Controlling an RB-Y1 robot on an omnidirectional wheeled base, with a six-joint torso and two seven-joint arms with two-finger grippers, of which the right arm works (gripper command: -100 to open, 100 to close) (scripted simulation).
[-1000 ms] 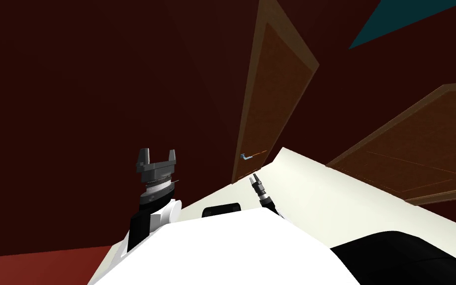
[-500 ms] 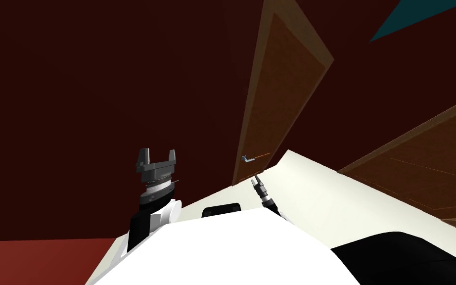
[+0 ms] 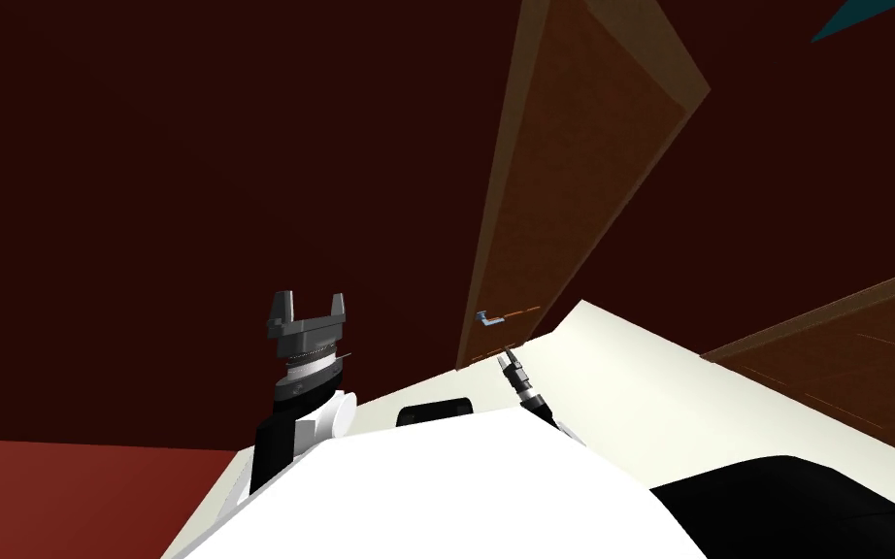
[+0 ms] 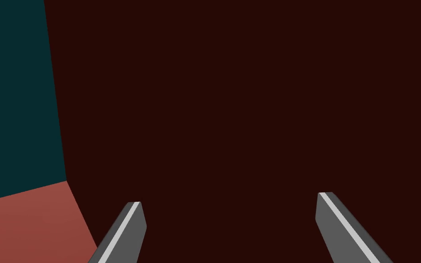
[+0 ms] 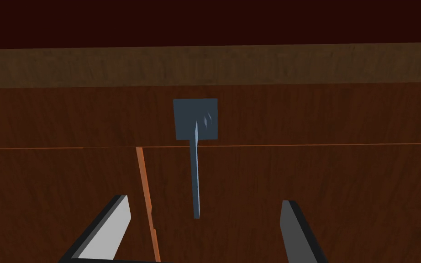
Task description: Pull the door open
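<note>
Both right jaws stand spread, the handle (image 5: 195, 182) of the door (image 5: 319, 182) just ahead, centred between them, untouched. I'd ease forward until the handle sits deep, then close squarely. Left jaws spread, idle.

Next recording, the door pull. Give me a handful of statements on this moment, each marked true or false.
1. The right gripper has its fingers open. True.
2. The right gripper is shut on the door handle. False: the lever lies in line with the gap between the open fingers, which do not press it.
3. The door handle is a grey-blue lever on a square plate. True.
4. The left gripper is at the handle. False: it is raised off to the left, open, facing a dark red wall.
5. The door is white. False: it is brown with wood grain.
</note>
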